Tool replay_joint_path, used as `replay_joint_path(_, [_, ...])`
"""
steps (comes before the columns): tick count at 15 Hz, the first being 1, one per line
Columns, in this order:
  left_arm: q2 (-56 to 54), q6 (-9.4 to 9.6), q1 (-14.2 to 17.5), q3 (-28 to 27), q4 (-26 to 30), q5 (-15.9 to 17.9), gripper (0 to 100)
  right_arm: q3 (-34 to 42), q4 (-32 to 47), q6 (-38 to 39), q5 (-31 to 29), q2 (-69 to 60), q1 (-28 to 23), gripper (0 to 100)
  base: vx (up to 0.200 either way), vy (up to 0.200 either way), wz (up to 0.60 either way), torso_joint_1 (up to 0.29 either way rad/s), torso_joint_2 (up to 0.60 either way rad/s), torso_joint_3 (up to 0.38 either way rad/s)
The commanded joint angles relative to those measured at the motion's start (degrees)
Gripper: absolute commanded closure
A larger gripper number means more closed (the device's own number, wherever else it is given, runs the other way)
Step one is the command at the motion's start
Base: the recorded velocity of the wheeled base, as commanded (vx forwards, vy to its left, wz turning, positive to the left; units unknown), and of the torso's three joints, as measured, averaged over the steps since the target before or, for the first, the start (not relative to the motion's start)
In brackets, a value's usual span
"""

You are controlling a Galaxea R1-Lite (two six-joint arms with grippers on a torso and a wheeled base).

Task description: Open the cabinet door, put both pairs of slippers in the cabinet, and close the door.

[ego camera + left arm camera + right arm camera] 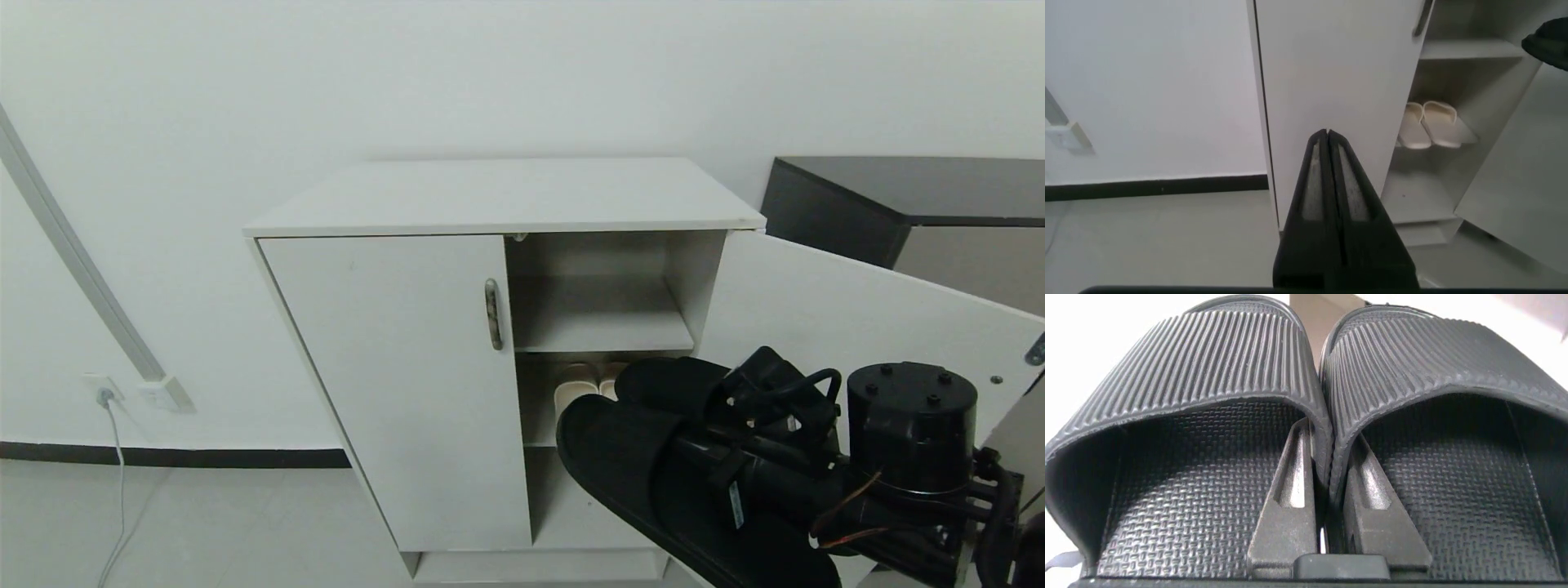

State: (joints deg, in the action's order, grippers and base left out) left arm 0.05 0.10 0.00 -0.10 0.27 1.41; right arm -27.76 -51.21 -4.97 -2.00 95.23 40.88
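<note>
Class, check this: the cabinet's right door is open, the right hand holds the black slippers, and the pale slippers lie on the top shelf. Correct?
No. The pale slippers lie on the middle shelf, below the top shelf, as the left wrist view shows. The right door is open and the right hand holds the black slippers.

Wall socket w/ plugged cable, lower left; diagonal conduit above. Black skirting btm left. Dark desk, upper right.
</note>
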Motion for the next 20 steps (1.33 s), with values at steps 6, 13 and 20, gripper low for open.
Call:
replay_joint_path(6, [0.0, -0.01, 0.0, 0.0, 0.0, 0.0, 100, 0.2, 0.0, 0.0, 0.0, 0.2, 0.3, 100, 0.000, 0.000, 0.00, -0.090, 0.45, 0.365])
replay_joint_path(13, [0.0, -0.01, 0.0, 0.0, 0.0, 0.0, 100, 0.2, 0.0, 0.0, 0.0, 0.4, 0.6, 100, 0.000, 0.000, 0.00, -0.014, 0.21, 0.200])
replay_joint_path(20, [0.0, -0.01, 0.0, 0.0, 0.0, 0.0, 100, 0.5, -0.2, 0.0, -0.3, 1.2, 2.1, 100, 0.000, 0.000, 0.00, -0.001, 0.06, 0.046])
